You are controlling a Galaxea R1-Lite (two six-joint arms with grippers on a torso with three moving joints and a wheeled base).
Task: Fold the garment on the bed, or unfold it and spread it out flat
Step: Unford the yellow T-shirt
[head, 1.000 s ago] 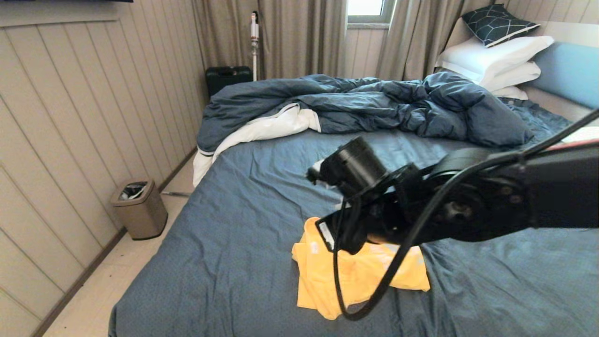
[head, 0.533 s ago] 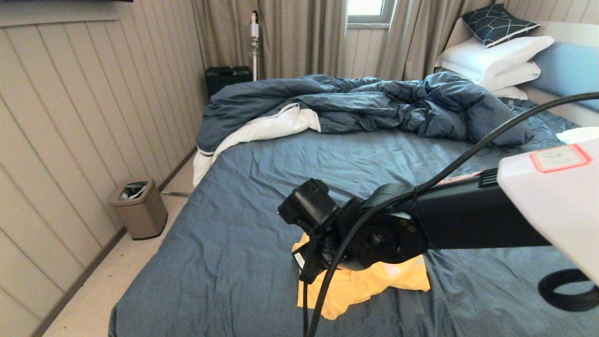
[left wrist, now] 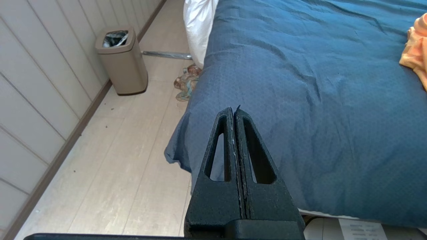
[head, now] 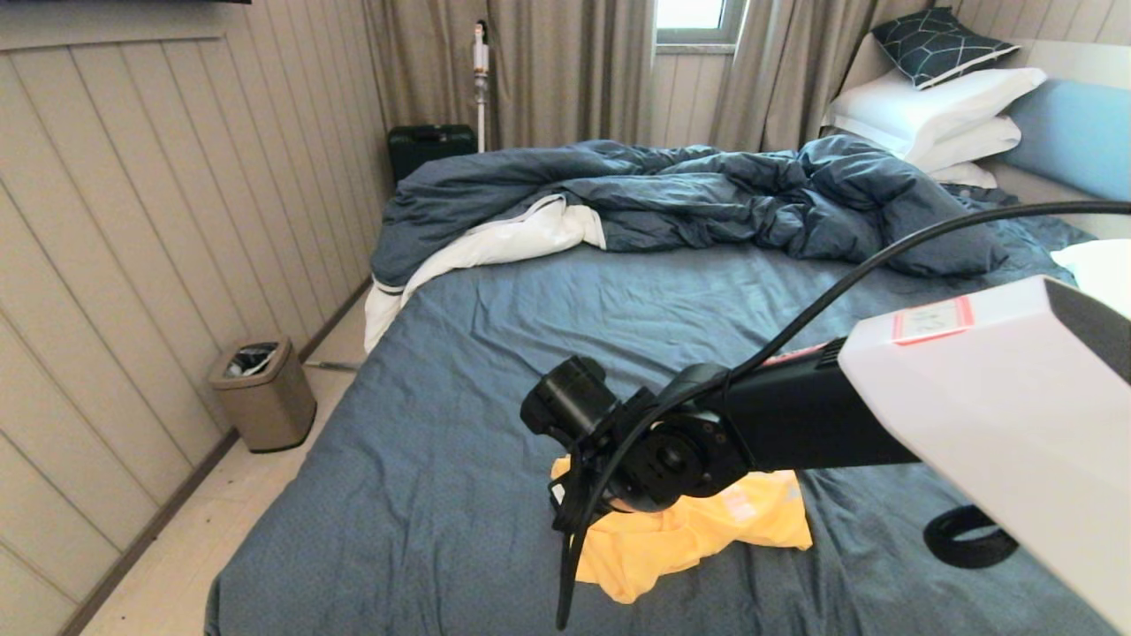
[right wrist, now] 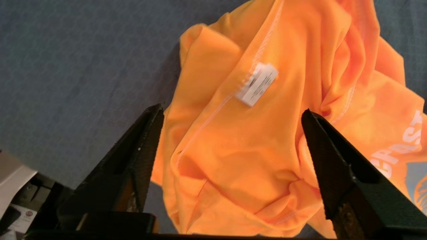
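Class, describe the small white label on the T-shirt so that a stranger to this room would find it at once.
Start at the bed with the slate-blue sheet, and find the crumpled yellow-orange T-shirt near its foot. Under the right tool, which is open above the cloth, a white label sits beside a pale seam. It is the only white rectangle with fine dark print; the other white marks are large letters.

Bright yellow-orange thin-fabric T-shirt (right wrist: 253, 140): partial white print "CRAST" at edge; small white sewn-in care label (right wrist: 257, 84), print illegible.
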